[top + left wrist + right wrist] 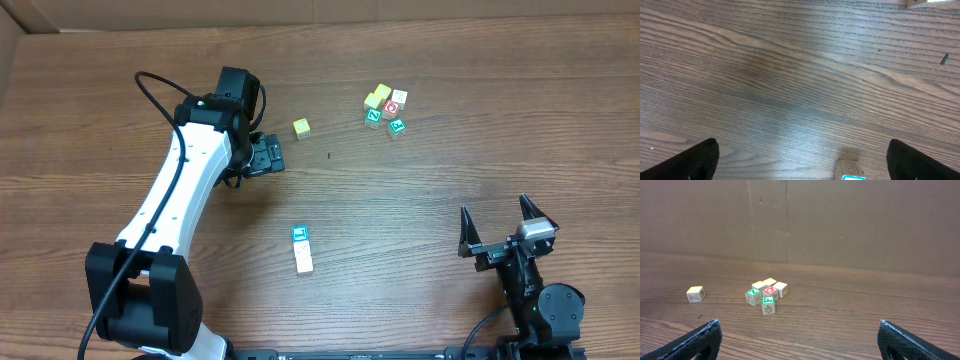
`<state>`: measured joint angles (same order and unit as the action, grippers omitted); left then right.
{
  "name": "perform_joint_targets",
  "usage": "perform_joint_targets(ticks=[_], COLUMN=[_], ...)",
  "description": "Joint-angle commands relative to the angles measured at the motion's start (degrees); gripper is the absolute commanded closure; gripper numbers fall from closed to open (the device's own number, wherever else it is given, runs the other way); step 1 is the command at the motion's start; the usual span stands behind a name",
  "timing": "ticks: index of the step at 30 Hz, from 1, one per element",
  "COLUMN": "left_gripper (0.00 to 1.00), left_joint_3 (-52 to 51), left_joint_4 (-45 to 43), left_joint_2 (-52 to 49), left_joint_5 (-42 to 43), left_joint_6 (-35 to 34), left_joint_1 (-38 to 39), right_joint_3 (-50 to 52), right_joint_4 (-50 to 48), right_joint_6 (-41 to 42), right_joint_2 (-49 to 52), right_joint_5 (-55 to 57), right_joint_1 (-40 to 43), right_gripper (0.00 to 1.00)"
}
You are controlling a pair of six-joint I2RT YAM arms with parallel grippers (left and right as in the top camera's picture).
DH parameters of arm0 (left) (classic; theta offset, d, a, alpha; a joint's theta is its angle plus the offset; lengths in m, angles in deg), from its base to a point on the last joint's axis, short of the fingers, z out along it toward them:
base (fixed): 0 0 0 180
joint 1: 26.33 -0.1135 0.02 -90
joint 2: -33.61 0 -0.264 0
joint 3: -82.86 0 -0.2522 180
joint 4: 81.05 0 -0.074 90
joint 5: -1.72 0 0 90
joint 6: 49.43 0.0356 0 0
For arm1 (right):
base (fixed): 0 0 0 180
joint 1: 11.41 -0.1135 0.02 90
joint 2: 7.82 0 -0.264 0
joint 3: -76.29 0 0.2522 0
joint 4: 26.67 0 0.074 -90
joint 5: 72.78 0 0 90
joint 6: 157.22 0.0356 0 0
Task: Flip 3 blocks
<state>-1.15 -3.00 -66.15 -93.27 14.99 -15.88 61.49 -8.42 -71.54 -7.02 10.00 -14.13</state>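
Observation:
Three blocks lie apart from the cluster. The pale yellow block (301, 128) sits just right of my left gripper (268, 156), which hovers open with nothing between its fingers (695, 161). The blue block (300, 234) with a white mark and the cream-white block (303, 261) lie touching end to end in the table's middle. In the left wrist view the blue block (852, 172) peeks in at the bottom edge, and the pale yellow block (918, 2) at the top right corner. My right gripper (496, 225) rests open at the front right, far from all of them; its view shows the pale yellow block (695, 294).
A cluster of several cubes (385, 106) with green and red marks sits at the back right, also seen as a cluster (767, 293) in the right wrist view. A cardboard wall (840, 220) stands behind the table. A small dark speck (330, 155) lies on the wood.

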Motion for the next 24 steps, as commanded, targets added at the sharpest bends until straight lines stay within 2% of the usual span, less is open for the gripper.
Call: perform_joint_targets(ticks=[1,24], left_gripper=[0.00,0.01], left_joint_3=[0.74,0.74], left_joint_4=[-0.04,-0.04], left_joint_2=[-0.26,0.55], left_joint_5=[-0.55,-0.52], left_joint_6=[-0.20,-0.20], left_joint_1=[0.07,0.17], right_joint_3=[0.59,0.59], right_joint_4=[-0.37,-0.37], right_joint_6=[-0.24,-0.24], right_joint_2=[-0.63,-0.63], right_joint_5=[-0.13,-0.13], right_joint_1=[-0.22,-0.22], right_gripper=[0.00,0.00])
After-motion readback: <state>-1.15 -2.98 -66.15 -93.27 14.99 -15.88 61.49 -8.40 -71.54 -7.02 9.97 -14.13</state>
